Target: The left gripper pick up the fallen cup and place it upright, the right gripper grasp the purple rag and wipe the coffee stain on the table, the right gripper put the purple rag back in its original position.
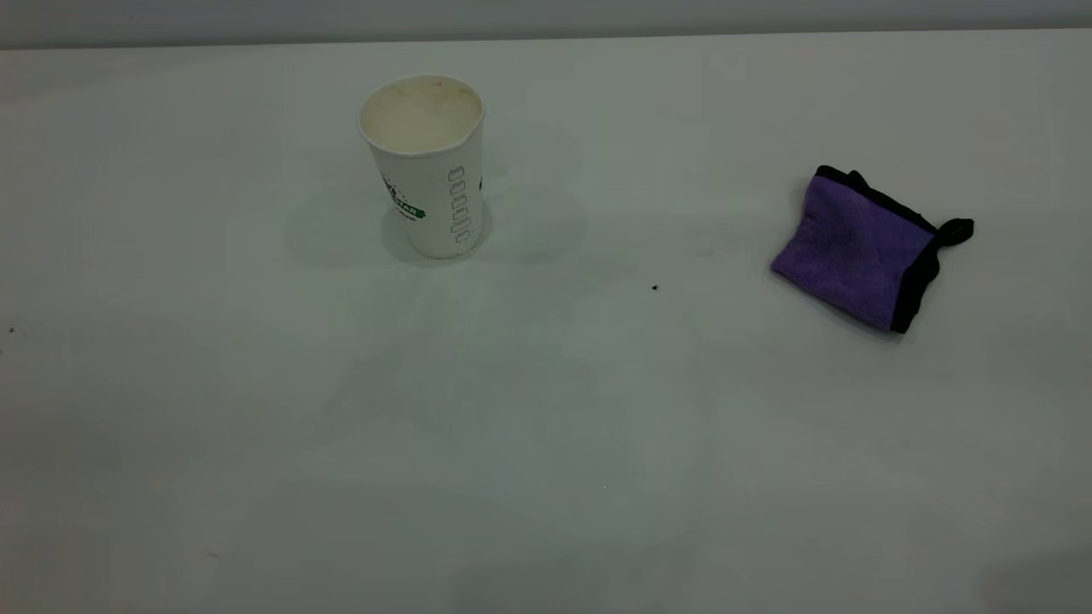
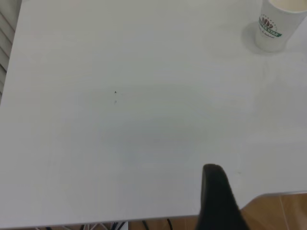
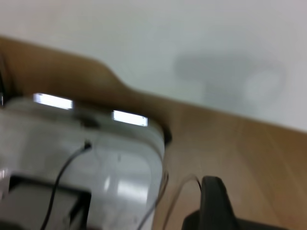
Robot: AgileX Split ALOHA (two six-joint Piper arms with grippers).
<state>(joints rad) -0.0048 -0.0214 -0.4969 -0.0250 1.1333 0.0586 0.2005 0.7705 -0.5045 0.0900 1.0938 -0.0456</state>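
Observation:
The white paper cup with green lettering stands upright on the white table, left of centre at the back. It also shows in the left wrist view. The purple rag with black trim lies crumpled at the right. No coffee stain shows on the table. Neither gripper is in the exterior view. My left gripper shows as a black part at the table's edge, far from the cup. My right gripper hangs over the wooden floor beside the table, holding nothing that I can see.
A tiny dark speck lies on the table between cup and rag. In the right wrist view a grey-white box with cables sits on the wooden floor below the table edge.

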